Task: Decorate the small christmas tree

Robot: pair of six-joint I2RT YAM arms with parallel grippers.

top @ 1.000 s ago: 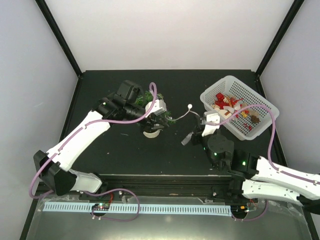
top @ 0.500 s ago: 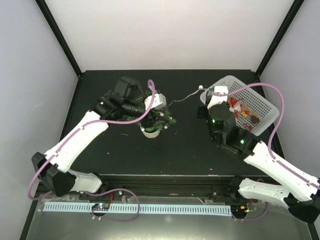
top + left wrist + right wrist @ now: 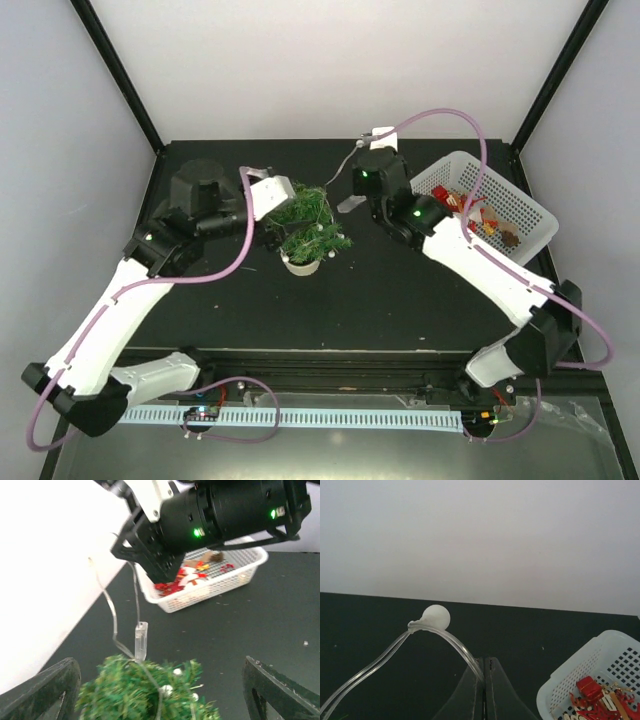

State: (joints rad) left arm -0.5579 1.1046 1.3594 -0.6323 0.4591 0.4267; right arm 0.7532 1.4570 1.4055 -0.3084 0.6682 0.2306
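The small christmas tree [image 3: 305, 225] stands upright in its whitish pot [image 3: 302, 265] at the table's middle. A clear light string with white bulbs [image 3: 177, 671] is draped on it. My left gripper [image 3: 268, 208] is open just left of the tree; in the left wrist view the blurred tree top [image 3: 145, 692] lies low between the spread fingers [image 3: 47, 690], and I cannot tell whether they touch it. My right gripper [image 3: 345, 200] hangs behind and right of the tree, shut on the string's clear wire [image 3: 470, 657] near a white bulb [image 3: 436, 616]. The wire runs down to the tree.
A white perforated basket [image 3: 520, 205] with red and gold ornaments [image 3: 465, 210] sits at the back right, also seen from the right wrist as a basket [image 3: 580, 680]. The right arm's black wrist [image 3: 220, 515] hangs behind and right of the tree. White walls enclose the black table [image 3: 400, 300].
My left gripper opened off the tree and drew back to the left. My right arm swung from in front of the basket to behind the tree, carrying the light string with it.
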